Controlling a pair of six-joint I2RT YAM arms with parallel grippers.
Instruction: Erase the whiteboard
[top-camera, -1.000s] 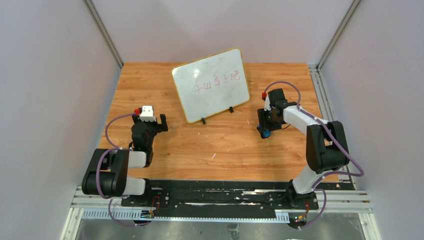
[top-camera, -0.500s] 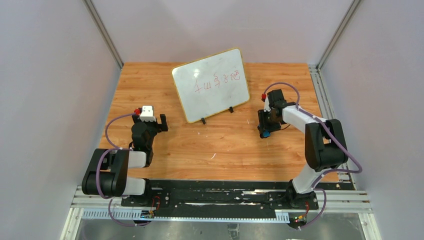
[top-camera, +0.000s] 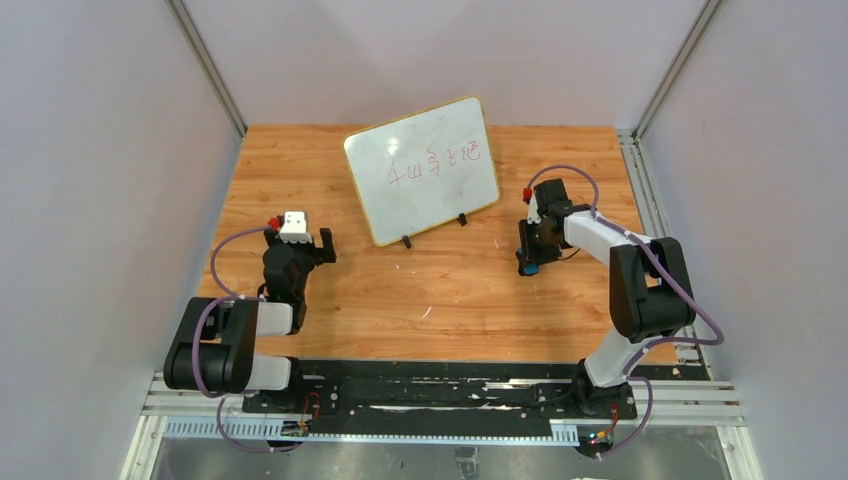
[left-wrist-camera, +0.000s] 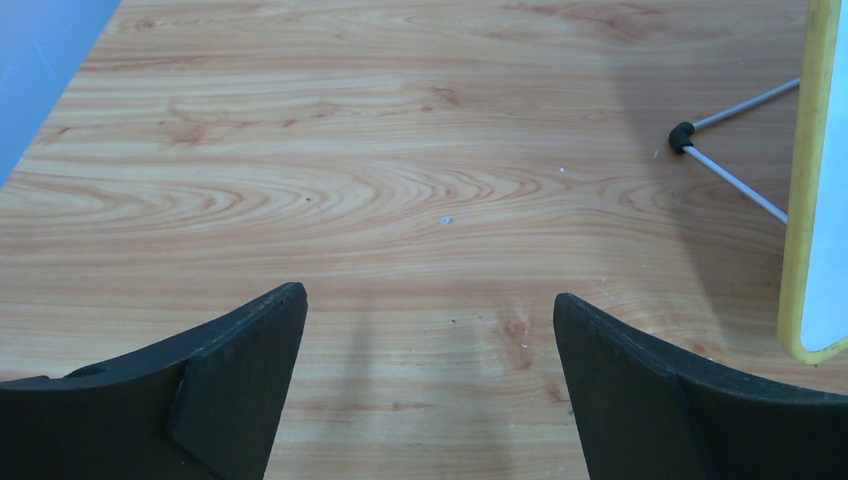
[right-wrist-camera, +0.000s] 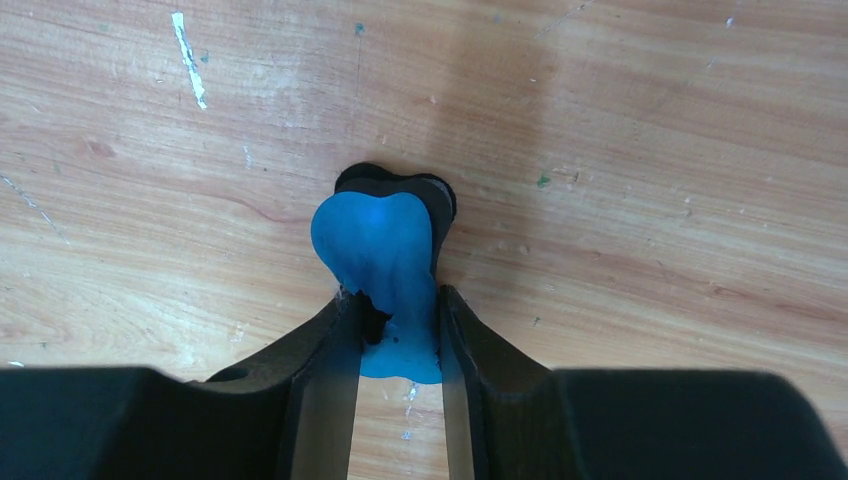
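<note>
Your right claw (right-wrist-camera: 395, 312) grasps the blue eraser (right-wrist-camera: 375, 245) on the bench (top-camera: 450, 300), right of the propped whiteboard (top-camera: 425, 170). The whiteboard's long axis runs left-right. Expect to sweep leftward and away. The left claw (left-wrist-camera: 430, 340), released, sits to the whiteboard's left.

Unreadable red handwriting (top-camera: 433, 163) on whiteboard (top-camera: 425, 205)

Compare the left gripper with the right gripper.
The left gripper stands wide open and empty; the right gripper pinches a blue eraser. The left gripper sits left of the whiteboard, the right gripper on its right. Neither touches the board.
</note>
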